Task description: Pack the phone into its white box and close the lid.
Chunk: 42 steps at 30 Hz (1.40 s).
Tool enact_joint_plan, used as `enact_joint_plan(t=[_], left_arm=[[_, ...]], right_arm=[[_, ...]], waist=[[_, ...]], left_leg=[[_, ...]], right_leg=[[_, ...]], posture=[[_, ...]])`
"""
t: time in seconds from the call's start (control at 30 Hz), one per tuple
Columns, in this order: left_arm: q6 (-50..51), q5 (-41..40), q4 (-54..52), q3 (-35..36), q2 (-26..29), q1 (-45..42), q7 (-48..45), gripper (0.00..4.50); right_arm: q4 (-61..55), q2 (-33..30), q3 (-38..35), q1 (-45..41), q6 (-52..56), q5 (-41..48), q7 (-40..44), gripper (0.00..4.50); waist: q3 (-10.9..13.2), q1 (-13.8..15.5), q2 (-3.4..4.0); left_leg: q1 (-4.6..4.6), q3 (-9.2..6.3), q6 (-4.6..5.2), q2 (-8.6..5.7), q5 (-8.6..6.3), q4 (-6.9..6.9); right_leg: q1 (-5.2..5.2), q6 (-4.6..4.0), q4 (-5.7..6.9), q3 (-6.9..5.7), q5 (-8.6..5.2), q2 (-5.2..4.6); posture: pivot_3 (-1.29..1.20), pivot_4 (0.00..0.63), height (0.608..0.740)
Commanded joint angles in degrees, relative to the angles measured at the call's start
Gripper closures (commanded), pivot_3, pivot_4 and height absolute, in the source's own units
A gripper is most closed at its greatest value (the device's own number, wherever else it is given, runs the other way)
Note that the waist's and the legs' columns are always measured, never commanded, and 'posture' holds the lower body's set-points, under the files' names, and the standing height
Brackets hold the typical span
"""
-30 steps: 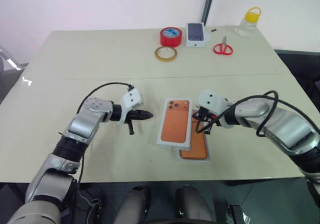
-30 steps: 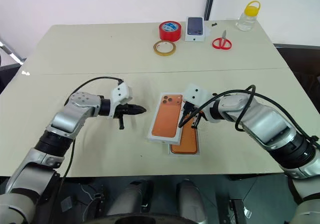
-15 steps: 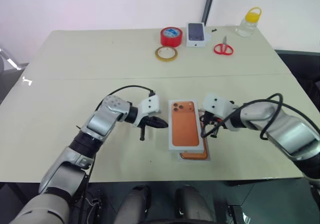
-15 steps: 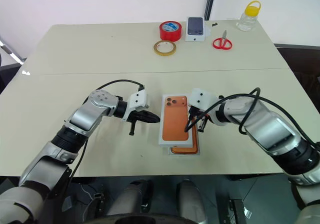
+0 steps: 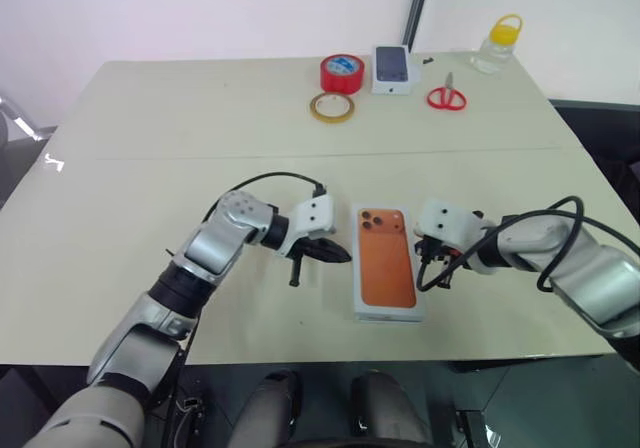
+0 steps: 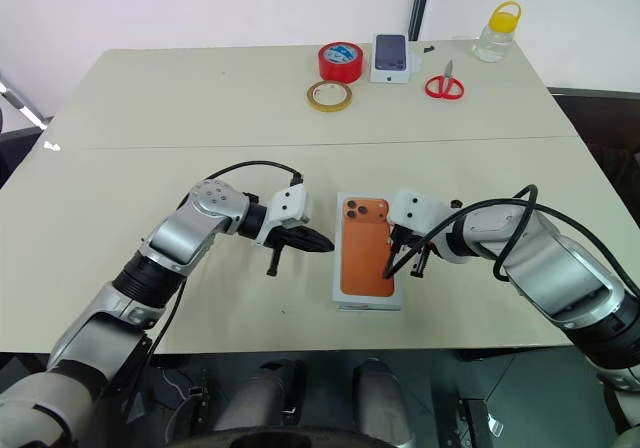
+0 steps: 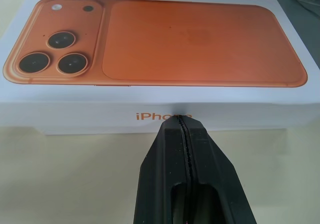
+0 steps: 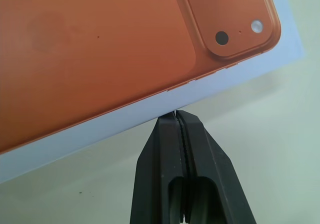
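Lid (image 5: 386, 262) between left tool (image 5: 345, 257), right tool (image 5: 428, 260).

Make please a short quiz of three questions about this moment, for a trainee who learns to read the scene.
1. True or false: both tools are shut.
2. What lies directly between the left tool and the right tool?
A. the scissors
B. the lid
C. the red tape roll
3. Which face of the lid points up?

Key
1. True.
2. B.
3. The printed face with the orange phone picture.
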Motion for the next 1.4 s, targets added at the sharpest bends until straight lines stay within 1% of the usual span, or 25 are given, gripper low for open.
enact_joint_plan(t=[0.03,0.4,0.6,1.0,1.4], left_arm=[[-0.3,-0.5,-3.0,-0.8,-1.2,-1.0,0.0,4.5],[0.1,-0.5,-4.9,-2.2,0.0,0.1,-1.4,4.5],[-1.1,0.6,-3.2,-2.7,-0.2,0.1,-1.0,4.5],[-1.3,1.1,-2.0,-1.7,-0.1,0.1,-0.1,4.5],[-1.5,0.7,-0.1,-0.5,-1.5,-1.2,1.7,4.5]], right_arm=[[-3.4,0.8,-1.3,0.1,-0.9,0.5,1.3,4.47],[-5.4,-0.2,-2.7,2.0,-0.5,0.6,2.5,4.47],[-5.8,-0.2,-2.7,2.7,-0.3,0.4,2.4,4.47],[-7.6,0.8,-2.3,2.8,1.4,0.8,2.2,4.47],[-5.4,1.4,-2.5,1.9,1.4,-1.2,2.0,4.47]], waist=[[0.0,0.0,0.0],[0.0,0.0,0.0],[0.0,0.0,0.0],[0.0,0.0,0.0],[0.0,0.0,0.0]], left_leg=[[0.0,0.0,0.0,0.0,0.0,0.0],[0.0,0.0,0.0,0.01,0.0,0.0],[0.0,0.0,0.0,0.0,0.0,0.01],[0.0,0.0,0.0,0.0,0.0,0.01],[0.0,0.0,-0.01,0.0,0.0,0.01]], right_leg=[[0.0,0.0,0.0,0.0,0.0,0.0],[0.0,0.0,0.0,0.0,0.0,0.01],[0.01,0.0,0.0,0.0,0.0,0.0],[0.01,0.0,0.0,0.0,0.0,0.0],[0.01,0.0,0.01,0.0,0.0,0.0]], posture=[[0.0,0.15,0.74],[0.0,0.15,0.74],[0.0,0.15,0.74],[0.0,0.15,0.74],[0.0,0.15,0.74]])
